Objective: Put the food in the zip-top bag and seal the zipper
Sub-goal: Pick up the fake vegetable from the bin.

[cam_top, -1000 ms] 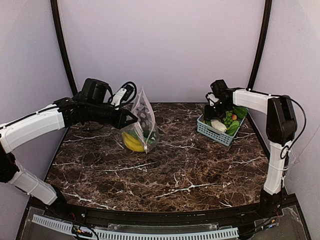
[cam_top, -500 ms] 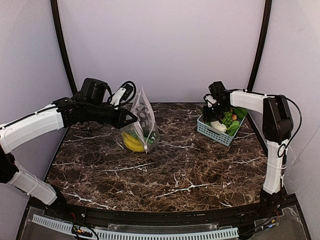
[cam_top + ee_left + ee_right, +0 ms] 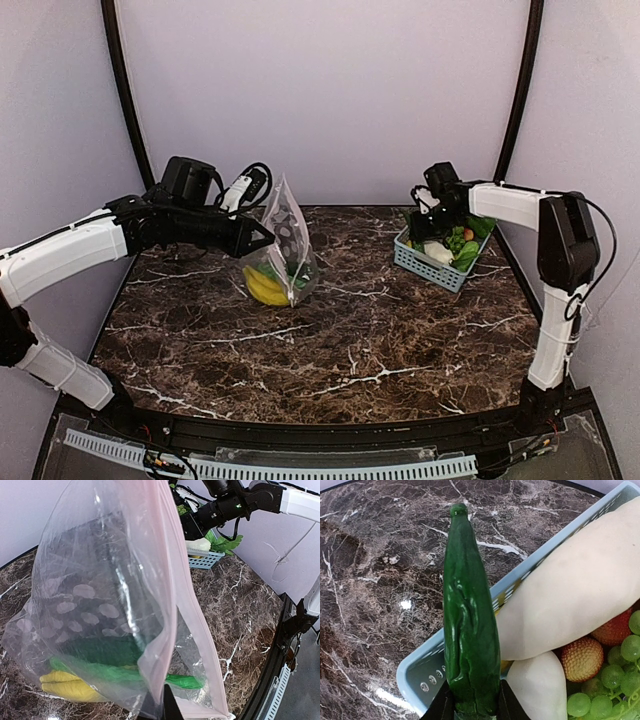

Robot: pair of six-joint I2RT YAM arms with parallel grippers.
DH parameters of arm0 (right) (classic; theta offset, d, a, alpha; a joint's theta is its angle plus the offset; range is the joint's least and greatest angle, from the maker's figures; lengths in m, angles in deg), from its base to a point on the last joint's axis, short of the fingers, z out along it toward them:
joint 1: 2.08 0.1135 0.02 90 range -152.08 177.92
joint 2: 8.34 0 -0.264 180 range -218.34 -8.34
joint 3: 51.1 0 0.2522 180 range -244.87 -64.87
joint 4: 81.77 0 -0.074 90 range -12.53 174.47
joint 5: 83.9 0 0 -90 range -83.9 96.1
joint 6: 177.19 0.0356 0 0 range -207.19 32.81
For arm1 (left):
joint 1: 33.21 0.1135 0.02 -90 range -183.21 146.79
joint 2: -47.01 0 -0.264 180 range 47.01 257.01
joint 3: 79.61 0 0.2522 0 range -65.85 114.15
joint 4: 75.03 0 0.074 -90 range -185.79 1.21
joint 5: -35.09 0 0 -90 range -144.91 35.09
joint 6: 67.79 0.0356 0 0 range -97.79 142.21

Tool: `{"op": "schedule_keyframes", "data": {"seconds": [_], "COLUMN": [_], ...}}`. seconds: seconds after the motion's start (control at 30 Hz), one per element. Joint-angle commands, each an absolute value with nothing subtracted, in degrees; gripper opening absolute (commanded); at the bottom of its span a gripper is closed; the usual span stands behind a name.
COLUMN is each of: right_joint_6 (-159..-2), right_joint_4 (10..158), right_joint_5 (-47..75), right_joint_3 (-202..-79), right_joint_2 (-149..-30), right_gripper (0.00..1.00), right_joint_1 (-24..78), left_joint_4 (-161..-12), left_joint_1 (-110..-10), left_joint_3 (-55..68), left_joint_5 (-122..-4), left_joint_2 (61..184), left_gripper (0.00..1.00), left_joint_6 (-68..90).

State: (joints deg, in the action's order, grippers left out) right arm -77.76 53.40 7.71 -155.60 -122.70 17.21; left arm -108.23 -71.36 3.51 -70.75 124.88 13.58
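Blue-grey basket (image 3: 430,262) sits on the marble worktop (image 3: 350,340) at the far right. All places are given from the basket.

Right pincer (image 3: 428,222) is over the basket's left end, fingers (image 3: 442,707) clamped on the base of a dark green cucumber (image 3: 467,625). The cucumber is raised above the basket's left wall and its tip points out past the rim over the worktop.

Inside the basket: long white vegetable (image 3: 570,605) lying along that wall, round red fruits (image 3: 582,657) beside it, green grapes (image 3: 620,672) deeper in.

Zip-top bag (image 3: 288,240) stands upright, well to the left of the basket, with its bottom resting on the worktop. Left pincer (image 3: 268,238) is on the side of the bag away from the basket, closed on the bag's edge. In the wrist view the fingertips (image 3: 160,707) pinch the plastic just by the zipper (image 3: 185,595). The pink strip runs up the bag's edge on the basket side. Cannot tell whether the zipper is pressed together.

Already in the bag, at the bottom: banana bunch (image 3: 65,685) and long green vegetables (image 3: 110,652) on top of it.
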Motion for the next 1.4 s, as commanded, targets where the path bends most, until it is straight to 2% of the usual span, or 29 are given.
{"op": "schedule_keyframes", "data": {"seconds": [0.0, 0.33, 0.6, 0.9, 1.13, 1.37], "right_joint_6": [-77.87, -79.23, -79.44, -76.60, -73.44, -65.94], "right_joint_4": [58.41, 67.70, 68.44, 62.52, 54.41, 47.31], "right_joint_5": [10.45, 13.15, 14.08, 18.61, 20.75, 25.50], "right_joint_3": [-150.19, -142.34, -141.21, -138.40, -138.72, -140.60], "right_joint_2": [-116.20, -107.26, -103.81, -91.76, -81.70, -77.79], "right_gripper": [0.16, 0.18, 0.18, 0.19, 0.21, 0.20], "right_joint_1": [17.07, 17.08, 17.05, 18.33, 23.32, 28.33], "left_joint_4": [-108.22, -108.05, -108.04, -107.93, -107.20, -105.21], "left_joint_1": [-71.17, -71.13, -71.18, -71.18, -71.18, -71.13], "left_joint_3": [2.80, 2.71, 2.71, 2.53, 2.20, 1.11], "left_joint_5": [-70.31, -70.64, -70.43, -70.13, -71.06, -73.05], "left_joint_2": [123.83, 123.70, 123.39, 123.21, 123.49, 123.39], "left_gripper": [0.01, 0.01, 0.01, 0.01, 0.01, 0.01], "left_joint_6": [14.12, 14.08, 14.13, 14.23, 13.88, 13.67]}}
